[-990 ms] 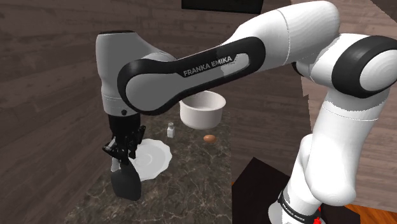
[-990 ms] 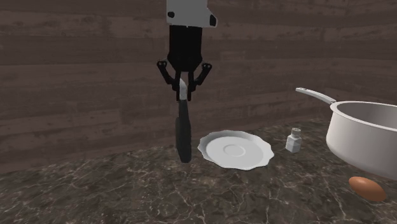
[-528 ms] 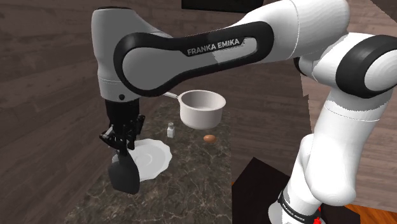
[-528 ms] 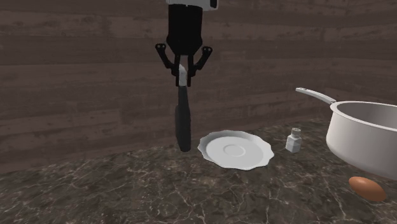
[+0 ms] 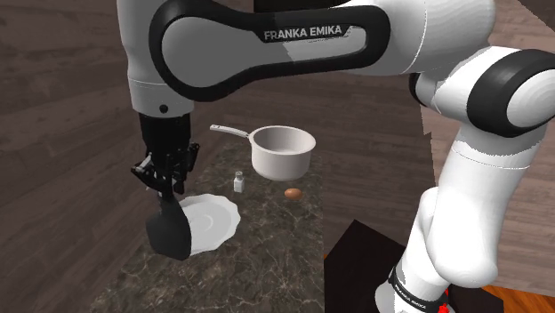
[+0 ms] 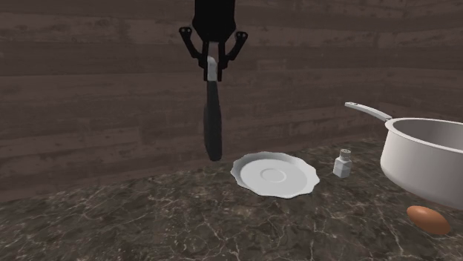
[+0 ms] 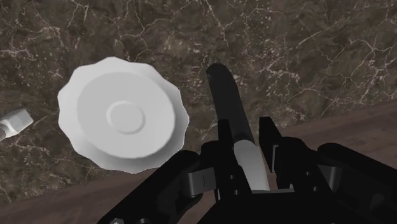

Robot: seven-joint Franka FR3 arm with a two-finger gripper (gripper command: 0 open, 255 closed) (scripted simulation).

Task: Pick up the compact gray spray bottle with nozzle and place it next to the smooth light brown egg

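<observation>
A dark grey spray bottle with a pale neck hangs upright from my gripper, which is shut on its top. It hangs well above the marble counter, beside the white plate. In the second exterior view the bottle looks slim beneath the gripper, to the left of the plate. The wrist view shows the gripper clasping the bottle. The brown egg lies on the counter by the pot; in the second exterior view the egg is at the far right.
A white saucepan with a long handle stands behind the egg; its rim shows in the second exterior view. A small white shaker stands between plate and pot. A wooden wall backs the counter.
The gripper has risen with the bottle shut in it, lifting the bottle's base higher above the counter. The plate, shaker, pot and egg have not moved.
</observation>
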